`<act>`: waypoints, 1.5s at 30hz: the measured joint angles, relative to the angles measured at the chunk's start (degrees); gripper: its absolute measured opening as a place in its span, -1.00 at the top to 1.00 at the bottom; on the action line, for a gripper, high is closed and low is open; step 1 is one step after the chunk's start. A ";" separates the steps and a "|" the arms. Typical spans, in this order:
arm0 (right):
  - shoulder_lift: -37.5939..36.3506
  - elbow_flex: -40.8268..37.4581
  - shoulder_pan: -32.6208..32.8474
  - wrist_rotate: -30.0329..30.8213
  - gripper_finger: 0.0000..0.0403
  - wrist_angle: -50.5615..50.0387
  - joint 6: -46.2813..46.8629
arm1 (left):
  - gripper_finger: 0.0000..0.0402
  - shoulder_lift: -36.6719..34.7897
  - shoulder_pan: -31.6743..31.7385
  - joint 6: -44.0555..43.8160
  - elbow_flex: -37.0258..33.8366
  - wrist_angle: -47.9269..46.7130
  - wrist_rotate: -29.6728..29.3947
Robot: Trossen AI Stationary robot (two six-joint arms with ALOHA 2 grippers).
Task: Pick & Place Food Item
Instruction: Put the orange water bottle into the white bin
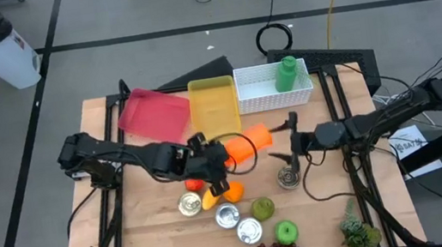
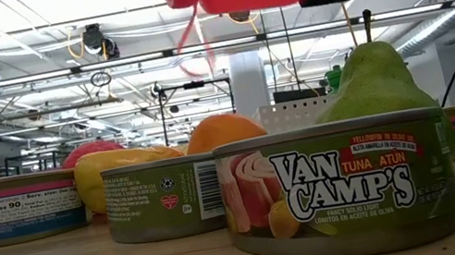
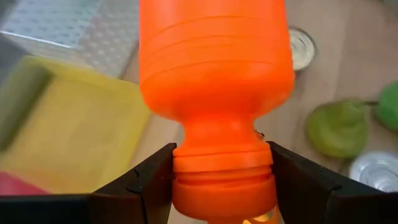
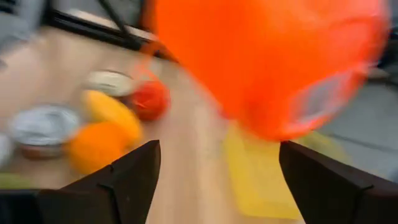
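Your left gripper is clamped on the ribbed neck of the smooth orange plastic bottle, just above its cap, with the left arm stretched high across the table and the bottle held in the air, its rounded body pointing away from the wrist toward the right arm. Your right gripper faces the bottle's base with its dark fingers spread wide on either side, not touching it. Below and just beyond your left gripper lie a round orange, a yellow fruit and shiny metal cans. Past the bottle sit a flat yellow tray, a red tray and a white mesh basket.
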 joint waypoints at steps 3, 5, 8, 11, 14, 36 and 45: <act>0.06 0.09 2.26 8.24 -0.55 1.05 -4.39 | -0.14 2.60 -0.83 -1.96 -0.02 -0.85 1.92; 0.13 0.07 3.54 10.28 -0.54 1.72 -5.73 | -0.14 3.91 -1.04 -2.68 -0.07 -1.16 3.23; 0.10 0.09 5.41 11.02 -0.54 2.92 -5.32 | -0.14 5.09 -1.17 -3.16 -0.04 -1.06 4.92; 0.96 0.17 6.92 10.51 -0.54 3.93 -5.55 | -0.14 5.98 -1.25 -3.92 -0.04 -1.31 6.68; 1.37 2.05 8.96 15.04 -0.54 1.50 -6.13 | -0.13 6.08 -1.13 -4.72 -0.04 -2.86 6.77; 18.67 29.86 6.08 -2.17 -0.51 -24.02 -0.45 | -0.13 5.93 -0.31 -5.82 -0.09 -5.20 8.97; 28.22 34.61 0.68 -3.64 -0.51 -38.37 0.74 | -0.13 5.64 -0.62 -5.31 -0.09 -5.19 7.68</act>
